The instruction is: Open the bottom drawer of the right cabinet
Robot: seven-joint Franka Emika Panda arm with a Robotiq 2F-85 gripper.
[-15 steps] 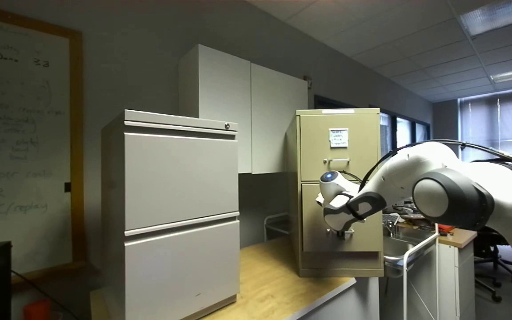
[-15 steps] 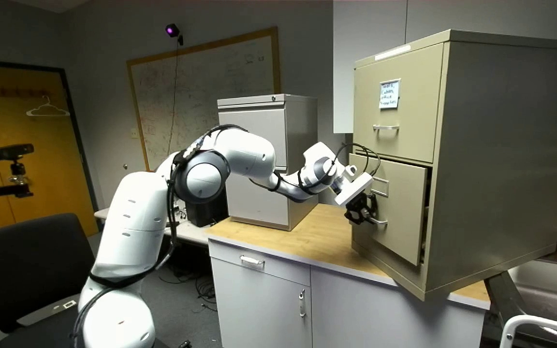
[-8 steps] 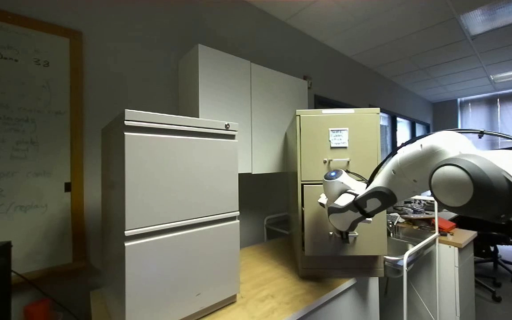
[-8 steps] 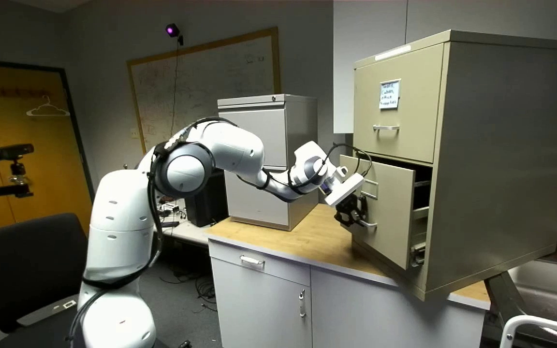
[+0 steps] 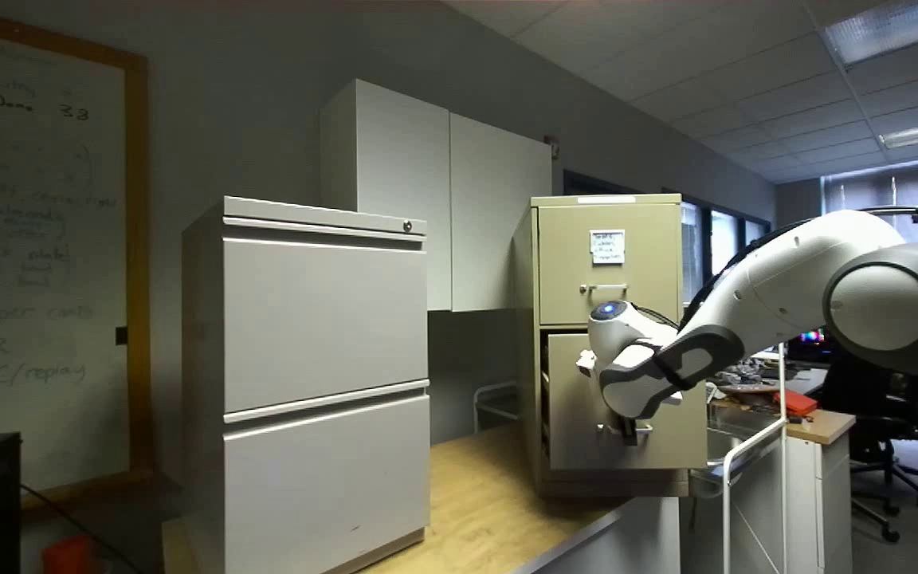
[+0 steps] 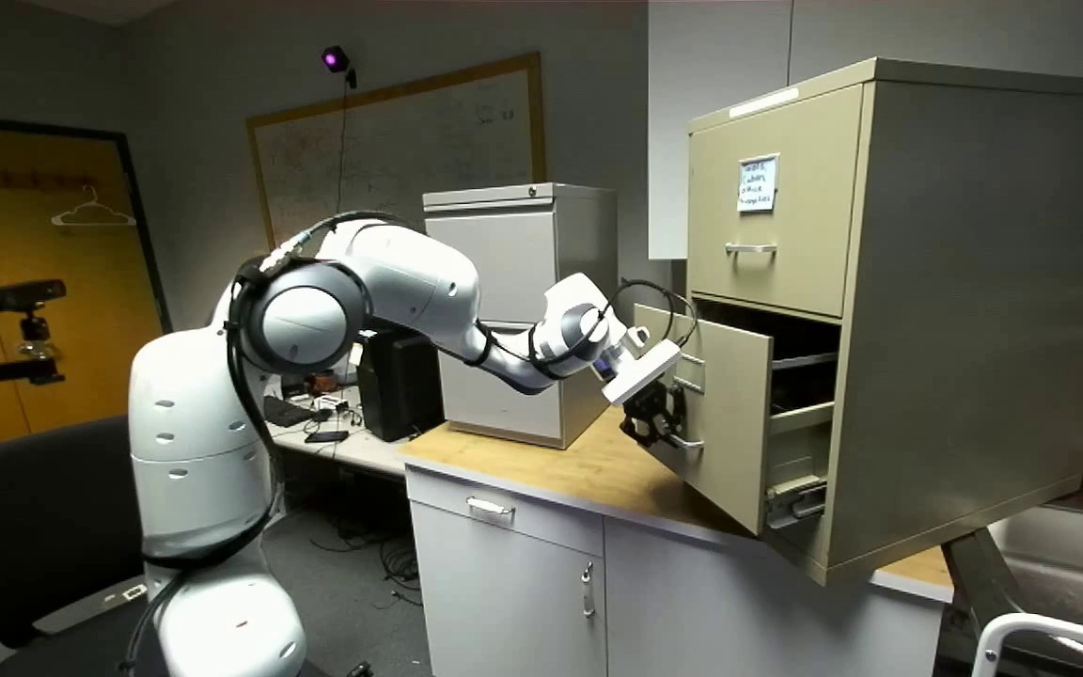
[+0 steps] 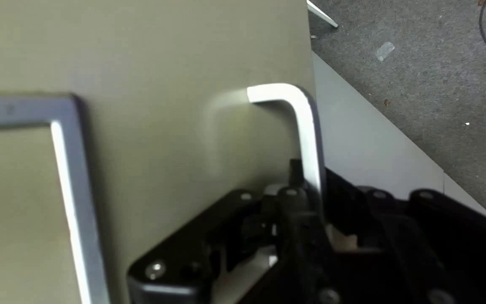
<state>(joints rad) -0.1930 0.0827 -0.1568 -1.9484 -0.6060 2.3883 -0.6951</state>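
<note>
The right cabinet, tan-beige metal, stands on the counter in both exterior views (image 5: 562, 263) (image 6: 974, 282); its upper drawer with the white paper sheet is shut. The bottom drawer is partly open in both exterior views (image 5: 574, 438) (image 6: 734, 414); its side rail and dark inside show. In the wrist view the drawer front (image 7: 163, 126) fills the left. My gripper (image 6: 668, 428) is at the drawer's silver handle (image 6: 689, 443). In the wrist view the black fingers (image 7: 312, 181) lie on both sides of the handle (image 7: 308, 135) and close on it. The handle's far part is hidden.
A wider pale grey cabinet (image 5: 323, 319) stands on the wooden counter (image 5: 475, 494) beside the tan one. A white metal rail (image 5: 728, 510) and a sink (image 6: 1059, 555) are near the tan cabinet. A black chair (image 6: 62, 508) stands beside the arm's base.
The bottom drawer has slid farther out of the cabinet, and its side opening is wider. My gripper and arm have moved back, away from the cabinet, along with the handle.
</note>
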